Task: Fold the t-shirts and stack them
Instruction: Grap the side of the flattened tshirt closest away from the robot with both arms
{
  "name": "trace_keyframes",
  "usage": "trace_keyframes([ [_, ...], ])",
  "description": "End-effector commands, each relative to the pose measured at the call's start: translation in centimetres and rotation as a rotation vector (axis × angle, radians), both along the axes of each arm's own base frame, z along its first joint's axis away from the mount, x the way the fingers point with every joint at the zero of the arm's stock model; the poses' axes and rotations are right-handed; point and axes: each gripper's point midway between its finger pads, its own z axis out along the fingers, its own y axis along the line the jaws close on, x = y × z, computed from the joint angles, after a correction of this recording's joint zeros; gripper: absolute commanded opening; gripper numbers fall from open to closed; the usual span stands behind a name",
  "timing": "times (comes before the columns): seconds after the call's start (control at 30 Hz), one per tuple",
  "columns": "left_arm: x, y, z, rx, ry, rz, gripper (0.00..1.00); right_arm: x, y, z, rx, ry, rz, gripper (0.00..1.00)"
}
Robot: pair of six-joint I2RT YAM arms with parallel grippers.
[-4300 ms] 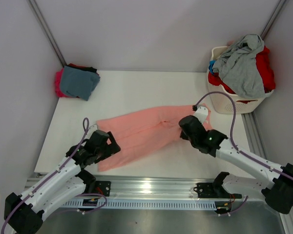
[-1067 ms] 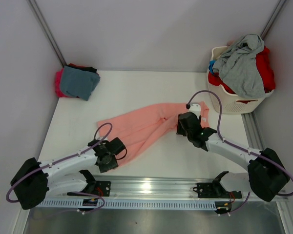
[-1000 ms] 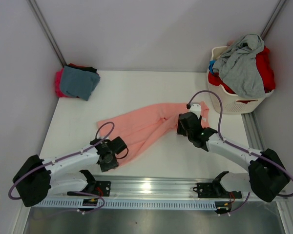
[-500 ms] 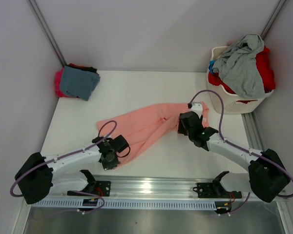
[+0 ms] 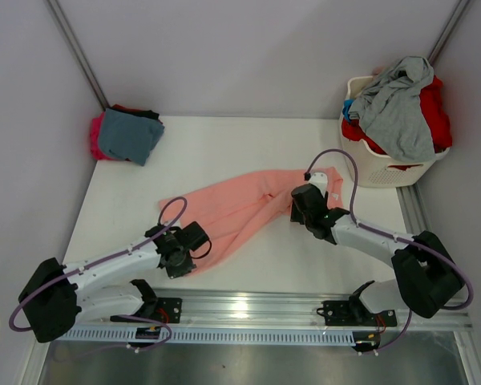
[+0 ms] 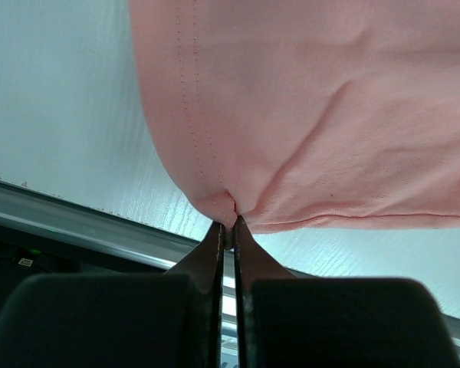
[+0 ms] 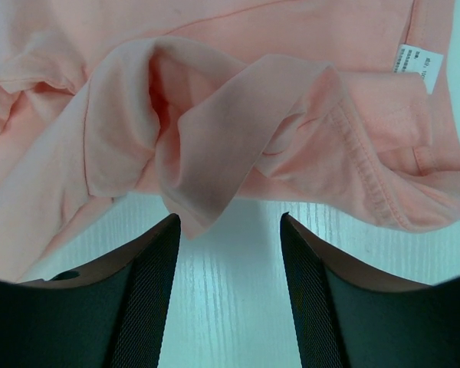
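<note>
Salmon-pink soft cloth t-shirt (image 5: 240,212) looked limp and light, best gripped at hems: left gripper (image 6: 228,227) pinched shut on its corner, right gripper (image 7: 228,222) hovered open.

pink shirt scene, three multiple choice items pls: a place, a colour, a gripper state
1. Where is the folded stack? A at the near right edge; B far left corner of the table; C in the middle.
2. What colour is the top shirt in the basket? A yellow; B green; C grey.
3. The left gripper is: A shut on the pink shirt's hem; B open above it; C out of view.
Answers: 1 B, it lies by the far left corner. 2 C, grey cloth drapes over the rim. 3 A, the wrist view shows it pinching the hem.
</note>
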Motion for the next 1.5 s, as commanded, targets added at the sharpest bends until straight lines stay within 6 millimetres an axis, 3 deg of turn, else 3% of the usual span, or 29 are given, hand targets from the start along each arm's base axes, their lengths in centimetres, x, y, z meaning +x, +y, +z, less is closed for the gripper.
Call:
trace_keyframes([
  [0.0,1.0,-0.8,1.2,-0.027,-0.047,0.000,0.01,1.0,0.8,0.2,0.043,-0.032,-0.005,0.58],
  [0.57,1.2,-0.7,1.5,-0.034,-0.072,-0.022,0.01,0.9,1.9,-2.0,0.077,0.025,0.001,0.48],
  [0.8,1.2,-0.5,1.6,-0.028,-0.077,-0.034,0.01,1.0,1.8,-2.6,0.066,0.028,0.002,0.40],
  [1.03,0.9,-0.1,1.6,-0.029,-0.084,-0.035,0.00,1.7,2.8,-3.7,0.058,0.057,0.020,0.16],
  [1.2,0.9,0.1,1.8,-0.032,-0.092,-0.031,0.01,1.9,3.3,-3.4,0.073,0.053,0.025,0.00],
  [1.47,1.3,-0.4,2.1,-0.047,-0.108,-0.030,0.01,2.6,3.2,-1.4,0.063,0.011,0.033,0.00],
])
